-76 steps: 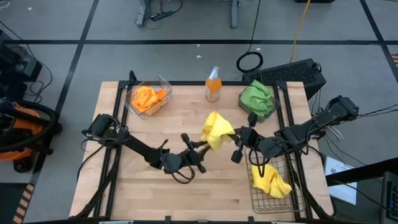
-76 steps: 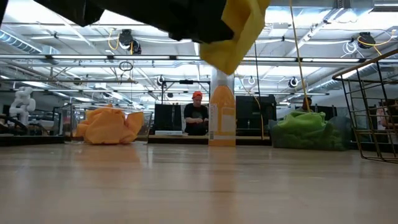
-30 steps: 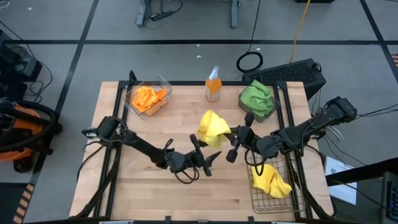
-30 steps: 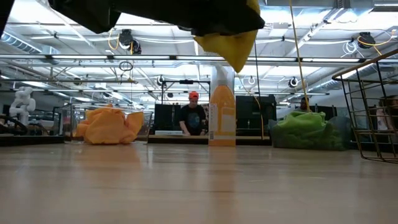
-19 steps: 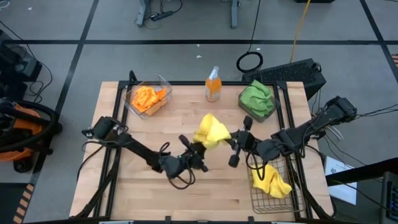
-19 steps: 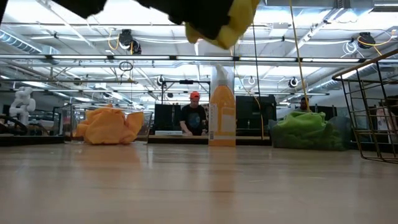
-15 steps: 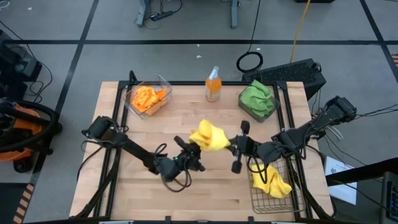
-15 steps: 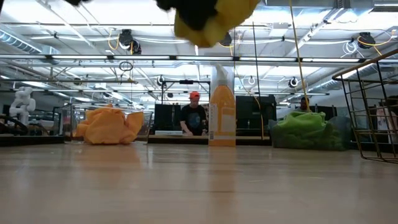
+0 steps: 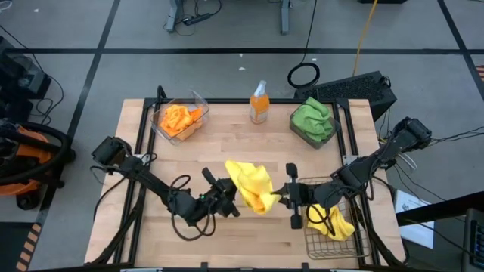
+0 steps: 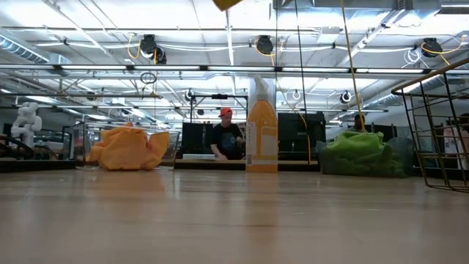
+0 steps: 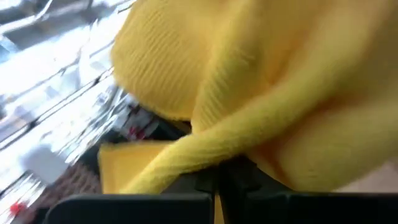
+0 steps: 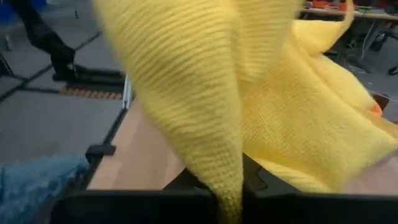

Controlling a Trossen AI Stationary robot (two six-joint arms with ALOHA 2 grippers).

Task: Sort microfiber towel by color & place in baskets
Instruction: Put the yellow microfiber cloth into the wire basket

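Observation:
A yellow towel hangs in the air over the table's near middle, between my two grippers. My left gripper is shut on its left side, my right gripper on its right side. Only a yellow tip shows in the low view. A second yellow towel lies in the brown wire basket at the near right. Orange towels fill the clear basket at the far left. Green towels fill the dark basket at the far right. My left gripper pinches a bunched fold on the yellow towel's left side between its two fingers, coming level from the table's left. The towel is lifted clear and billows slack above the fingers. My right gripper pinches a doubled fold on the towel's right side between its two fingers, coming level from the table's right. The cloth drapes slack over the fingers, clear of the table.
An orange spray bottle with a white top stands at the far middle, between the clear and dark baskets. Black rails run along the table's left and right sides. A person sits in the room beyond the far edge.
My left gripper, open and apart from the towel a second ago, has come onto its left side and shut on it. Both grippers have then carried the towel toward the table's near edge, the right one ending by the wire basket. The towel has bunched up between them.

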